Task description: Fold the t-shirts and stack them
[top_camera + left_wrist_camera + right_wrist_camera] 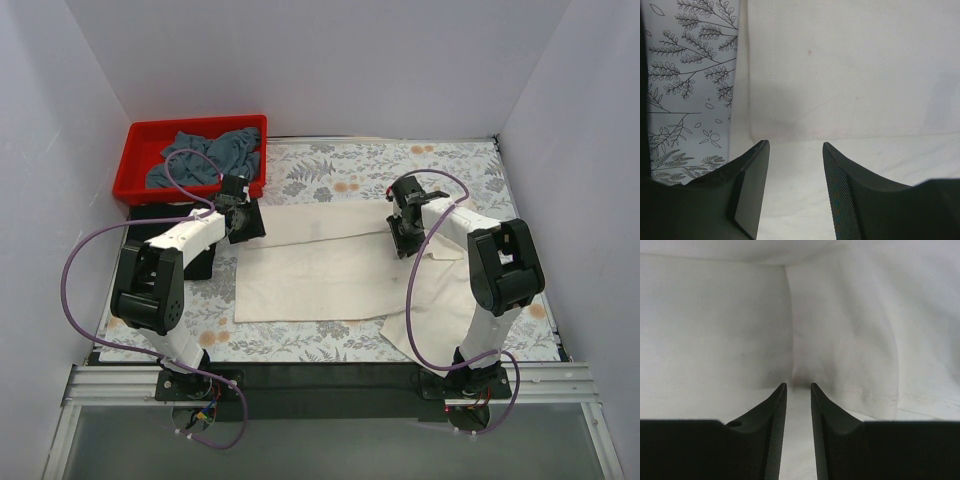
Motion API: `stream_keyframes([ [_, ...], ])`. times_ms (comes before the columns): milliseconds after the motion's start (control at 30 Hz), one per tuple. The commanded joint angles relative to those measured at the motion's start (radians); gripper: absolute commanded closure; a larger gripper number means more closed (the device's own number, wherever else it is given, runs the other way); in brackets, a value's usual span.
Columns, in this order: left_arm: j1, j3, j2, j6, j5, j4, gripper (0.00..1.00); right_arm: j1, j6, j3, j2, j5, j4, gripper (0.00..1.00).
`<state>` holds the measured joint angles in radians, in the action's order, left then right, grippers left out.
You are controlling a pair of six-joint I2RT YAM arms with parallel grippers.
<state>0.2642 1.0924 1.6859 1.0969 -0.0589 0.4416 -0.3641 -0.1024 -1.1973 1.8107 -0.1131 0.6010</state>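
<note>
Lying flat mid-table on the flowered tablecloth (330, 180): cream shirt (320, 275); left gripper (795, 147) over its left edge, jaws well apart; right gripper (798, 386) at a raised fold on its right side, jaws a narrow slit, grip not discernible; grey-blue shirt (205, 158) heaped in red bin (140, 185), far-left corner.

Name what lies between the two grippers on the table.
Only the cream-white t-shirt lies between the left gripper and the right gripper. It is spread on the tablecloth. The top external view shows this.
</note>
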Motion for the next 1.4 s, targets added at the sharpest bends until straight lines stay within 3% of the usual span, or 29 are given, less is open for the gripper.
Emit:
stream_keyframes([
  [0, 0.003, 0.006, -0.06, -0.006, 0.008, 0.002, 0.55, -0.004, -0.008, 0.013, -0.005, -0.028, -0.029, 0.72],
  [367, 0.004, 0.008, -0.06, -0.006, 0.007, 0.002, 0.55, -0.003, 0.004, 0.012, -0.016, -0.017, -0.024, 0.99],
  [967, 0.004, 0.012, -0.054, -0.009, 0.002, 0.005, 0.55, -0.004, -0.083, -0.111, 0.012, 0.107, 0.132, 0.99],
  [1100, 0.006, 0.012, -0.051, -0.011, 0.002, 0.005, 0.55, -0.006, -0.109, -0.14, 0.048, 0.2, 0.154, 0.98],
  [1167, 0.006, 0.012, -0.049, -0.011, 0.001, 0.005, 0.55, -0.006, -0.108, -0.151, 0.059, 0.24, 0.149, 0.97],
  [1367, 0.004, 0.012, -0.049, -0.011, 0.005, 0.005, 0.55, -0.003, -0.071, -0.171, 0.03, 0.231, 0.149, 0.8],
])
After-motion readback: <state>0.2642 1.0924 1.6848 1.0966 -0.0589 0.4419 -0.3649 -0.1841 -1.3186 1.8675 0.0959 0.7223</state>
